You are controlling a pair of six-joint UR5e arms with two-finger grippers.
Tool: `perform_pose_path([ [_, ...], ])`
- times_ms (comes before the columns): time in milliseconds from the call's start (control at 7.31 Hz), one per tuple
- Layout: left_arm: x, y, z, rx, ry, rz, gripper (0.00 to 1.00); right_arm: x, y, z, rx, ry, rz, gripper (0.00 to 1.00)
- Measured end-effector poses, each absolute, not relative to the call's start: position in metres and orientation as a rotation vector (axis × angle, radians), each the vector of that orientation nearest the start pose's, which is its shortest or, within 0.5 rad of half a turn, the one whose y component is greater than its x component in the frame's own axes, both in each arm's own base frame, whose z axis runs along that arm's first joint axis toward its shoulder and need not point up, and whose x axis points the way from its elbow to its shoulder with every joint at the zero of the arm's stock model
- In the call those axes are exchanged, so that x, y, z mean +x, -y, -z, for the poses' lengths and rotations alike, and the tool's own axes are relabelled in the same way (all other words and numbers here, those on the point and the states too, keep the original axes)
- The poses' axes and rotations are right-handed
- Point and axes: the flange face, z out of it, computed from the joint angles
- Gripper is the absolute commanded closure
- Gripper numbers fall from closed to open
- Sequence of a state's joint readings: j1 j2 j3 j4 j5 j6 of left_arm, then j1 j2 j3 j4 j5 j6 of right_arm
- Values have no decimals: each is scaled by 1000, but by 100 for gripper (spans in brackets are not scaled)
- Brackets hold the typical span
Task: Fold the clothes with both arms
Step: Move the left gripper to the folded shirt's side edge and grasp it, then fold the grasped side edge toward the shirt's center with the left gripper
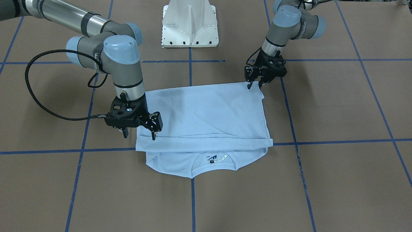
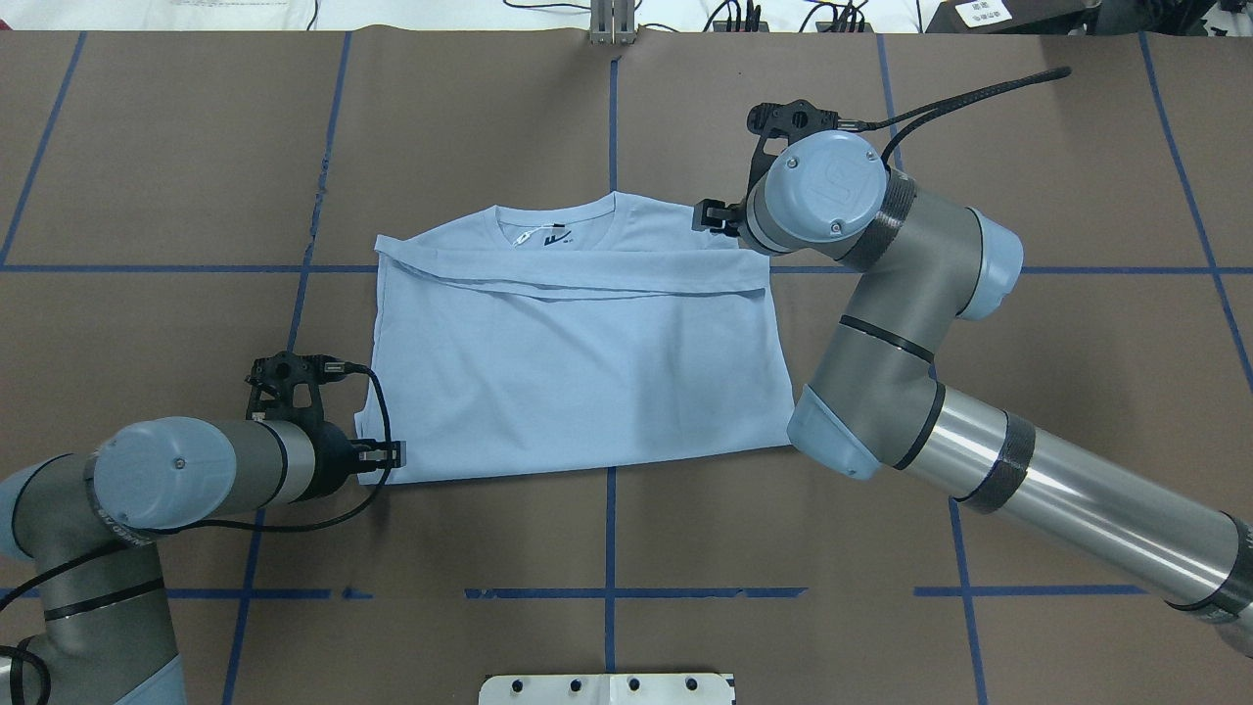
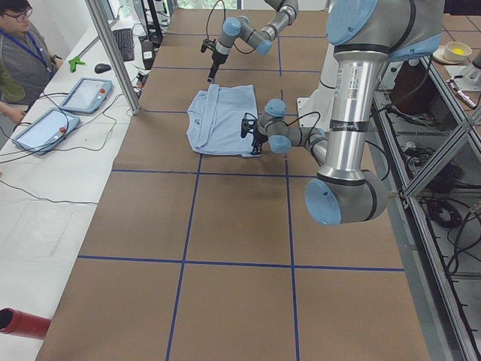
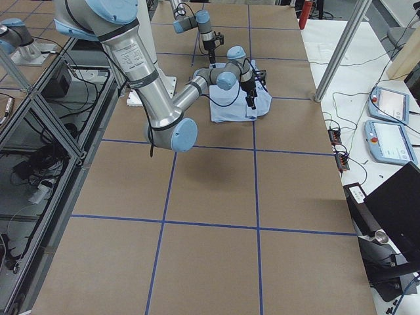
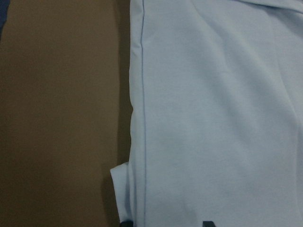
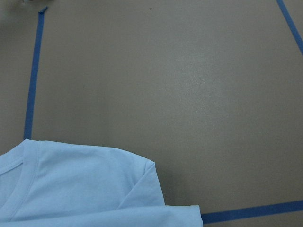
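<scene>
The light blue T-shirt (image 1: pixel 206 112) lies flat on the brown table, its lower part folded up to just short of the collar (image 1: pixel 214 159); it also shows in the overhead view (image 2: pixel 578 372). My left gripper (image 1: pixel 254 85) is open, fingertips down at the shirt's folded corner nearest the robot, on my left. The left wrist view shows cloth (image 5: pixel 213 118) between its two tips. My right gripper (image 1: pixel 139 134) is open and hovers above the shirt's side edge near the hem on my right, both fingers off the cloth. The right wrist view shows a shoulder (image 6: pixel 80 189).
The white pedestal base (image 1: pixel 190 22) stands behind the shirt. Blue tape lines (image 1: pixel 83 149) grid the brown table. In the exterior left view an operator (image 3: pixel 19 53) and tablets (image 3: pixel 86 94) are at a side desk, and a red cylinder (image 3: pixel 22 323) lies nearby.
</scene>
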State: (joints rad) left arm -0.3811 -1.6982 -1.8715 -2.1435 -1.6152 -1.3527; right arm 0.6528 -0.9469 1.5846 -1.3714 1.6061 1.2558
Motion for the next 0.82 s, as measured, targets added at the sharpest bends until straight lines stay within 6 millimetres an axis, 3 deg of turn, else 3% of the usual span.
perform_pose_path([
  [410, 456, 321, -393, 260, -963, 124, 100, -481, 530, -267, 361, 759, -303, 0],
  [684, 438, 322, -405, 275, -935, 103, 100, -481, 530, -268, 360, 758, -303, 0],
  [820, 426, 333, -411, 307, -913, 84, 100, -481, 530, -268, 360, 757, -303, 0],
])
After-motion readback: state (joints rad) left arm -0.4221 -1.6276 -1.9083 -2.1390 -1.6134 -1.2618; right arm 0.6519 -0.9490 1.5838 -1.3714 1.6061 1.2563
